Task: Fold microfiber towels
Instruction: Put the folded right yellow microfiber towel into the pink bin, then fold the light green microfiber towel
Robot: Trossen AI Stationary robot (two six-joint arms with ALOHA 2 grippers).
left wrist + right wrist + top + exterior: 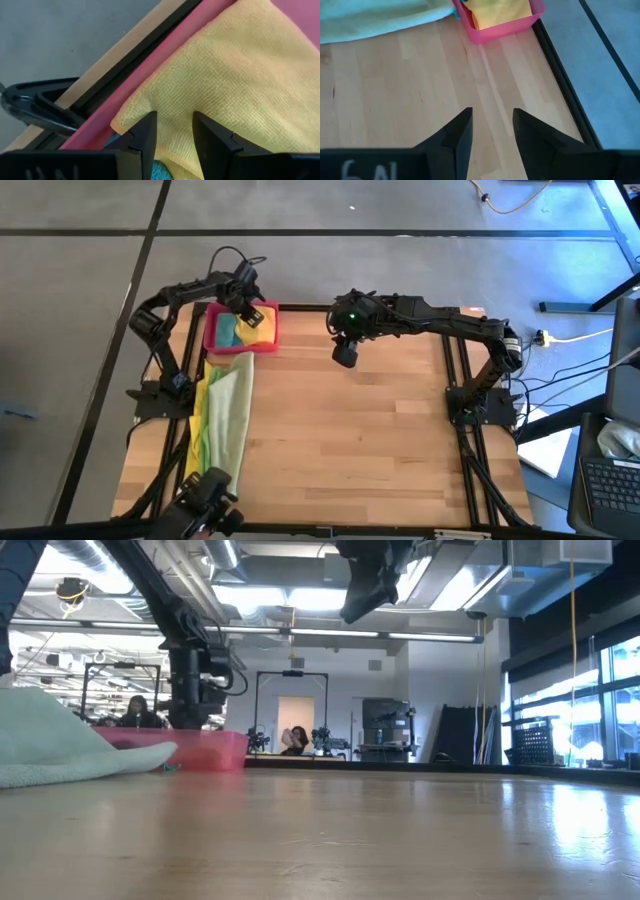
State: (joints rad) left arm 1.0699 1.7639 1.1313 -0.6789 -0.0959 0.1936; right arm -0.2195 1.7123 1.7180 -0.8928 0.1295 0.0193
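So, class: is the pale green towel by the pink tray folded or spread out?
Spread out, not folded. In the high view the pale green towel lies as a long strip down the table's left side below the pink tray, untouched by either gripper.

You get bright, even overhead light; ceiling strip lights and the right-hand windows glare, the near table blurs.
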